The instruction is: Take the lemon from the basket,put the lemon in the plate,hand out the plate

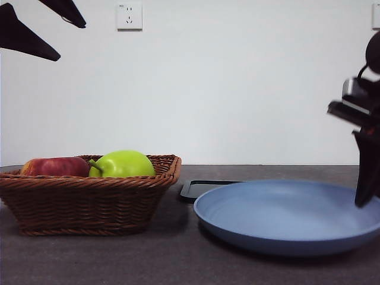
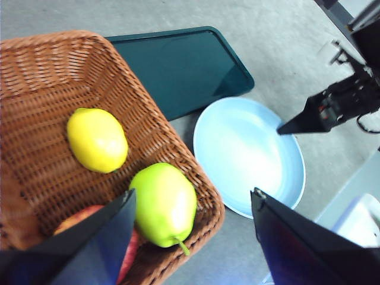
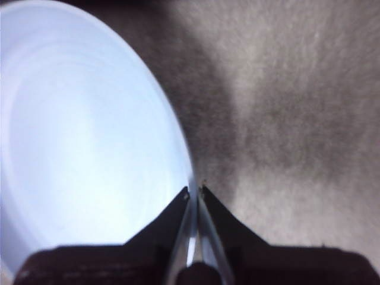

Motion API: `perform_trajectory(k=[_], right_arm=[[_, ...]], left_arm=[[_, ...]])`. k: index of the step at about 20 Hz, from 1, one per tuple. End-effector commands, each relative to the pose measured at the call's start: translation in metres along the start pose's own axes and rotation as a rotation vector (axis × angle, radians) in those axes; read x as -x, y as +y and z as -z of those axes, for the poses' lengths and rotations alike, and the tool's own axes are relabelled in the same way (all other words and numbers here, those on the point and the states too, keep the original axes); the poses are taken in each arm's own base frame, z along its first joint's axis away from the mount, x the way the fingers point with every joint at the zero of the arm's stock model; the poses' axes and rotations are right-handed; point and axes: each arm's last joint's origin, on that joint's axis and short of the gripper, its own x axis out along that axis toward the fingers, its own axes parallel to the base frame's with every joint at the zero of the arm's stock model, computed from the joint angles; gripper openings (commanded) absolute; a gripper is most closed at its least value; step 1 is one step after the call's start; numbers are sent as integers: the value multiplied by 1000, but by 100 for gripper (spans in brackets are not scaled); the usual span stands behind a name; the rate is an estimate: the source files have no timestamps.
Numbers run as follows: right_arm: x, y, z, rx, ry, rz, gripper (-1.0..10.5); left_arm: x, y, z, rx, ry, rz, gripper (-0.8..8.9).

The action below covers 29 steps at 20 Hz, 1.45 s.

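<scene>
**Lemon not yet picked, plate rim already gripped**

The lemon (image 2: 97,140) lay on the floor of the basket (image 2: 41,65), apart from the green fruit (image 2: 164,203) and the red apple (image 2: 83,217) that crowded one corner. The plate (image 2: 237,148) sat bare on the tabletop just beside the basket, with a black tray (image 2: 178,65) behind the plate. So, judging by how things lay, none of the three steps was finished: the lemon had to be lifted out, set in the plate, and the plate handed over.

The left gripper (image 2: 193,205) hung high above the basket with its jaws spread wide and nothing between them; in the front view it showed only as dark tips at the top corner (image 1: 41,27). It touched nothing.

The right gripper (image 3: 194,193) was down at the plate's edge (image 3: 178,148). Its jaws were pinched nearly together with the thin rim caught between them, so it appeared to be grasping the plate, ready for the hand-over once the fruit arrived.
</scene>
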Motion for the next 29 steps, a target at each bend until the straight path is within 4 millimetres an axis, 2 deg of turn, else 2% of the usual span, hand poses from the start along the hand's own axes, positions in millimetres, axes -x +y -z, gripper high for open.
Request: perform_trajectory(k=[1,4,7,10,14,17,20,23,25,28,29], right_arm=[[15,6,0,14,-42,-11,4],[39,14,10,28,-77,-15,4],[61,21,22,45,-119,-21,4],[78,26,31,68,-179,-29,4],[89,29,39,81,-213,-33,4],[89,29,40,80,-209,-31,4],[89,29,39,80,-209,-31,4],[89,29,39,81,-209,-31,4],[89,29,39,82,-209,-31,4],[89,29,39,82,-209,-31,4],[89,29,39,82,-209,-31,4]], left_arm=[[-3,-5,-5,11,-7,17,382],[-14,-5,-9,42,-21,-23,382],[-32,-1,-23,43,0,-129,382],[-62,7,-44,30,48,-220,382],[-110,19,-58,39,179,-295,379],[-146,29,-55,49,258,-311,379],[-179,40,-41,64,332,-357,379],[-201,49,-32,52,353,-398,379],[-208,52,-29,46,354,-396,379],[-209,52,-29,25,359,-394,367],[-208,52,-28,11,365,-392,302]])
